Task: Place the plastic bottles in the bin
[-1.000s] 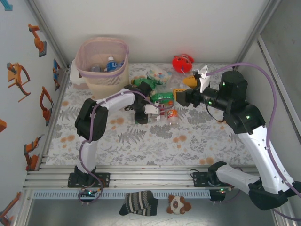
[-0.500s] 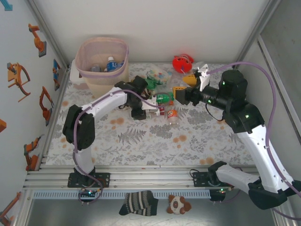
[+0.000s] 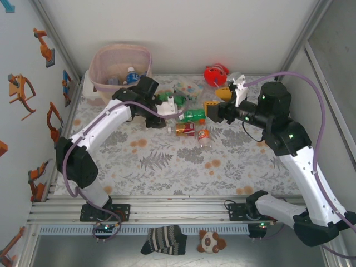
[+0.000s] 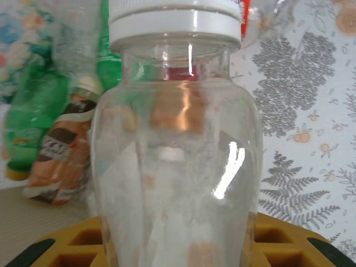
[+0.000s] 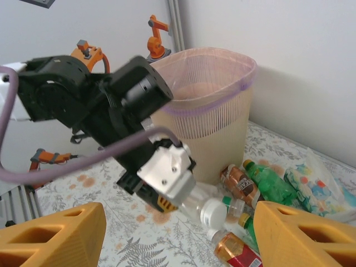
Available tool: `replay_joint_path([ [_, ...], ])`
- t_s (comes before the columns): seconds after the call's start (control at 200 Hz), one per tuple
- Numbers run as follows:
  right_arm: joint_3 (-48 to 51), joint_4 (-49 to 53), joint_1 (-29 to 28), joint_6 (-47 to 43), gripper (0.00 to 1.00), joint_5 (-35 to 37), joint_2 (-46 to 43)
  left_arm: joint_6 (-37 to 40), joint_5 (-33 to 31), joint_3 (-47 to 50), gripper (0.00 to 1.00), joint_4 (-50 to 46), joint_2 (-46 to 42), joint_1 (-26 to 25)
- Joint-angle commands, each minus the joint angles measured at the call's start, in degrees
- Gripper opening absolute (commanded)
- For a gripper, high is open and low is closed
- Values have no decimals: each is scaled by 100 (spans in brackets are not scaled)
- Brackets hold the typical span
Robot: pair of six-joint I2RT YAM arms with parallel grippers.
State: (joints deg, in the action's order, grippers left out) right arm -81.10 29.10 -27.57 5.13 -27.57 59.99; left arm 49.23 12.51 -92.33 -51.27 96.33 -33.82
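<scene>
Bordering btls [image 3: 192, 115]: red toy [image 3: 216, 74], pkt [image 3: 188, 87]

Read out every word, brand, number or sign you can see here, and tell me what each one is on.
No text can be read in any view.
On the brown-label bottle: a printed label, too blurred to read.
On the red-label bottle: print too small to read.
On the clear bottle: no print visible on its white cap or body.
On the wall stickers: robot-arm pictures, no words.
</scene>
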Motion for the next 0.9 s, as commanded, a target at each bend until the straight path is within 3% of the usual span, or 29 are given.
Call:
replay_joint_path([
  [0.0, -2, -164, -37, 24, 70, -46, -4, -153, 164, -288, 36, -19, -335, 188],
  [0.366, -37, -197, -38, 32, 70, -97, 31, -942, 217, -1034, 35, 635, -602, 782],
  [0.666, -64, -142, -38, 14, 70, -73, -10, -2199, -540, -1546, 34, 1570, -580, 1336],
  [0.896, -60, -124, -38, 12, 70, -55, -31, -3285, -517, -1759, 30, 2061, -490, 2076],
])
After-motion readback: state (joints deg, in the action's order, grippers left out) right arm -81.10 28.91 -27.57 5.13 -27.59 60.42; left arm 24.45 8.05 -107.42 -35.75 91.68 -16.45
